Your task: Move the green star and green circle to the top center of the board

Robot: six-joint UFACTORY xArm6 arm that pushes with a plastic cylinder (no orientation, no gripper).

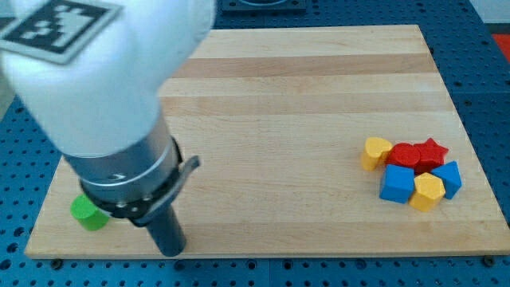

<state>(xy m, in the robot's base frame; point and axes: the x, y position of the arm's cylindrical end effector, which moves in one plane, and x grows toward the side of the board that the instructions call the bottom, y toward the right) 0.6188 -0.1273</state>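
A green block [88,213], roundish and partly hidden behind my arm, sits near the bottom left corner of the wooden board [319,80]. My tip [170,252] is near the board's bottom edge, to the right of this green block and apart from it. No green star shows; my arm's large white and grey body covers much of the view's left.
A tight cluster sits at the view's right: a yellow heart [376,151], a red block [405,155], a red star [432,151], a blue cube [397,183], a yellow hexagon [428,191] and another blue block [451,177].
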